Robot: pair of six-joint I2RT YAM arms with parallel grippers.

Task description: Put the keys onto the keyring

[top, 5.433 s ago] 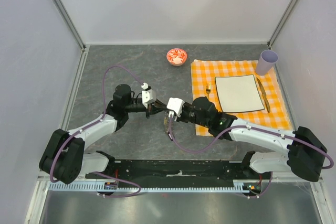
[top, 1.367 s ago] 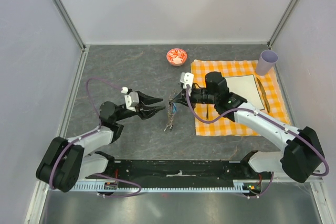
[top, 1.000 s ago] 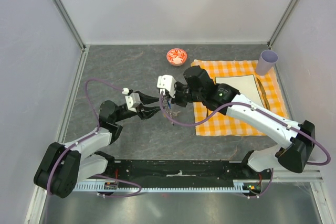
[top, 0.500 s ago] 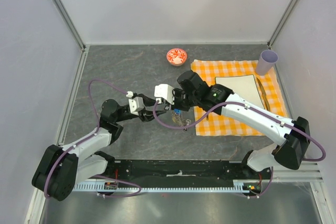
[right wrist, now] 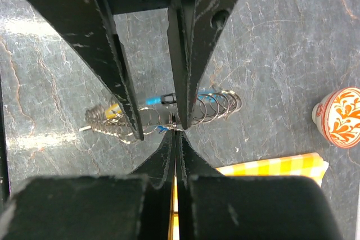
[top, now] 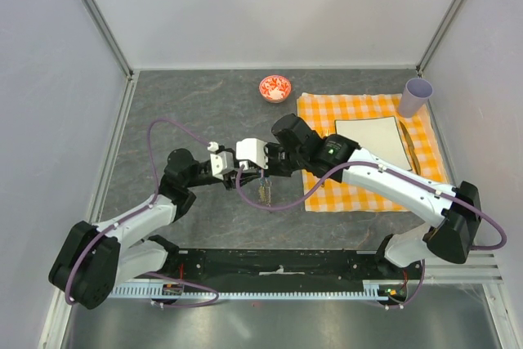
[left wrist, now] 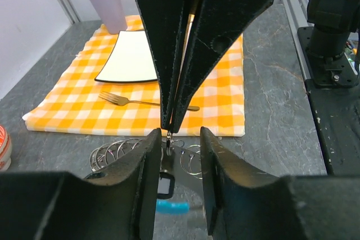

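- the right gripper [right wrist: 175, 136] has its jaws pressed together, and a thin wire of the keyring [right wrist: 216, 105] appears to be pinched at the very tips; the catch point is too small to be sure.
- the left gripper [left wrist: 180, 134] is open and holds nothing, with one finger on each side of the right gripper's closed tips.
- the two arms meet tip to tip over the grey table [top: 196, 112], just left of the orange checked cloth [top: 372, 190].
- the keys [top: 264, 193] sit as one tangled bundle with the keyring's wire coils, directly under the meeting tips and trailing towards the near edge.
- in the top view the bundle's long axis runs near to far; whether it hangs free or rests on the table i cannot tell.
- in the left wrist view a black key head [left wrist: 165, 185] and the light-blue strip [left wrist: 171, 207] lie in the gap between the open left fingers, just near of the pinch.
- neither arm is nearer: the right has the wire and the left straddles the same spot.
- my judgement is that the next move needs the left jaws to close on one key or loop below the pinch without knocking the right gripper's hold.
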